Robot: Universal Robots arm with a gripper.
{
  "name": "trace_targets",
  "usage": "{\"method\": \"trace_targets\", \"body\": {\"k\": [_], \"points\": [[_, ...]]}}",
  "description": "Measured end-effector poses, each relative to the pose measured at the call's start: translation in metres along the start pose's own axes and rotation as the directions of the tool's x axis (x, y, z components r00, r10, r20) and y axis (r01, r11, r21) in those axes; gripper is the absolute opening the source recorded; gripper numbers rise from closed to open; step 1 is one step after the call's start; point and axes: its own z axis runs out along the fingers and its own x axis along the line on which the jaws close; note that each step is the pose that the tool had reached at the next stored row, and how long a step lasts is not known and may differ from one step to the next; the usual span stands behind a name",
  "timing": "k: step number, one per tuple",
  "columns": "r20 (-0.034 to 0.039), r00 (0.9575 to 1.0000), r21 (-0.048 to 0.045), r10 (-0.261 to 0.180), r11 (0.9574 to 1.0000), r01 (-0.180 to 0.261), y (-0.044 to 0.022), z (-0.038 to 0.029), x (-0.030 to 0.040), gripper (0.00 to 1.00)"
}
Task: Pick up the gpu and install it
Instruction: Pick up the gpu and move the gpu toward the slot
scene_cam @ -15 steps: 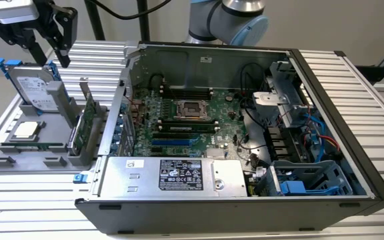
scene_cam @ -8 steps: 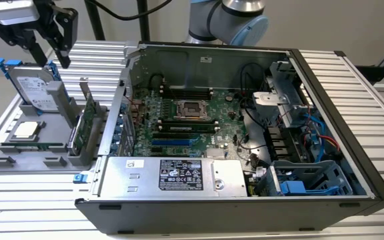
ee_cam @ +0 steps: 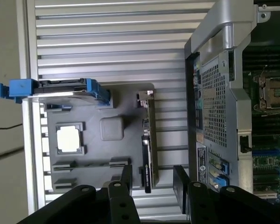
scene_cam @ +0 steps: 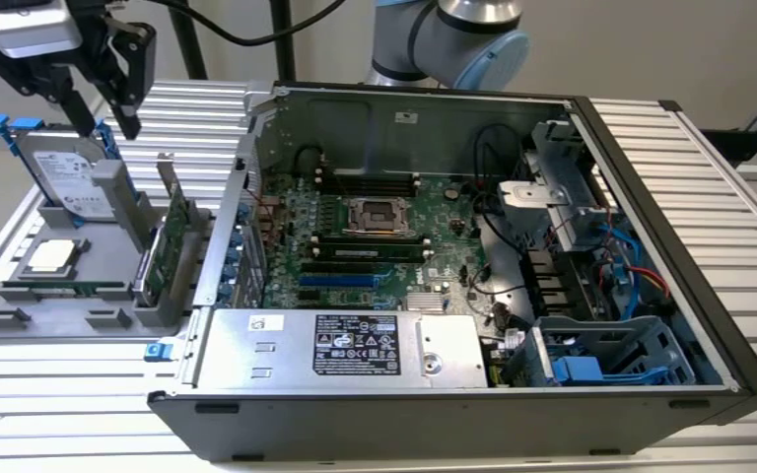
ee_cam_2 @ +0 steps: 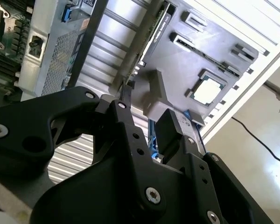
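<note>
Computer case (scene_cam: 418,429): lay on its side on the slatted table (scene_cam: 63,394), open, inside facing up.
Motherboard (scene_cam: 352,246): green, covered the floor of the computer case.
Processor socket (scene_cam: 381,214): metal-framed, sat near the middle of the computer case.
Power supply (scene_cam: 339,345): labelled silver box, lay along the near wall inside the computer case.
Drive cage (scene_cam: 609,350): grey-blue, filled the near corner of the computer case at the exterior view's right.
Grey holder (scene_cam: 36,296) (ee_cam: 112,149): stood just beside the computer case, at the exterior view's left.
Hard drive (scene_cam: 70,172) (ee_cam: 60,91): silver with a blue frame, stood upright in the holder, outside the computer case.
Processor chip (scene_cam: 52,256) (ee_cam: 69,138) (ee_cam_2: 207,90): lay flat in a square recess of the holder, apart from the computer case.
</note>
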Motion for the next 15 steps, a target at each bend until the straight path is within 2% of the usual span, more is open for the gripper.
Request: {"method": "trace_targets", "body": {"k": [15], "points": [[0.0,1.0,0.0,0.0,1.0,0.0,-0.0029,0.0088,-0.001,1.0]]}}
